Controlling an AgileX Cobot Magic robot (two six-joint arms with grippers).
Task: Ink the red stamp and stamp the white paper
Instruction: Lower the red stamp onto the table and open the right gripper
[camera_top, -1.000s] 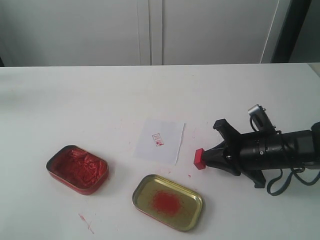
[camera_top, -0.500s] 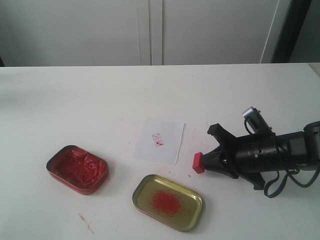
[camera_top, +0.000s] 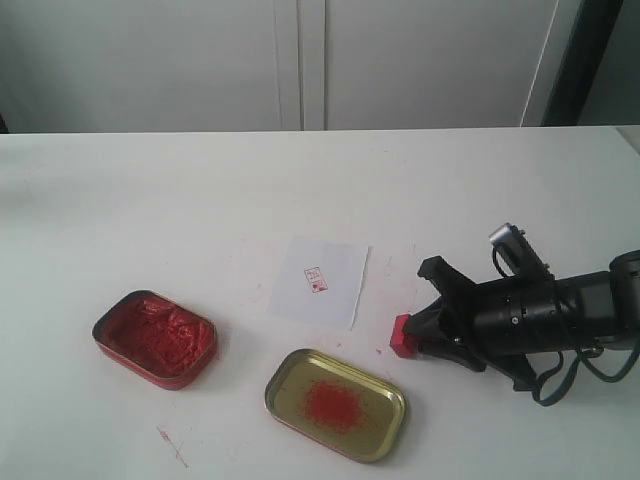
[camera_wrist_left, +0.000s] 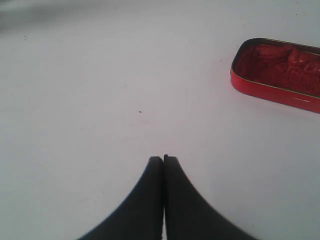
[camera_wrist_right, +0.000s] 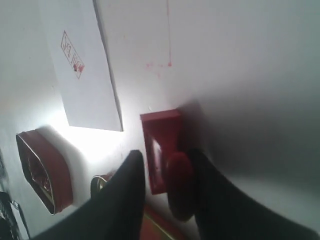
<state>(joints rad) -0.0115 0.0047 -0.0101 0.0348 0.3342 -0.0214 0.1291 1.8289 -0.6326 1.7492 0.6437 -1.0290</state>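
Observation:
The red stamp (camera_top: 402, 337) lies on its side on the table, just right of the white paper (camera_top: 320, 280), which bears a tiny red mark. My right gripper (camera_top: 422, 335) sits low around the stamp. In the right wrist view the stamp (camera_wrist_right: 162, 145) lies between the fingers of the right gripper (camera_wrist_right: 167, 156). One finger is against the knob and the other stands apart from the block, so the jaws are open. The paper (camera_wrist_right: 85, 75) is just beyond the stamp. My left gripper (camera_wrist_left: 163, 158) is shut on nothing, over bare table.
A red tin full of red paste (camera_top: 155, 338) stands at the front left and also shows in the left wrist view (camera_wrist_left: 280, 70). A gold rounded rectangular lid with a red smear (camera_top: 335, 403) lies in front of the paper. Red specks dot the tabletop.
My right gripper came down and slightly forward with the stamp. Its jaws have spread, and the stamp now rests on the table. The left gripper has not moved.

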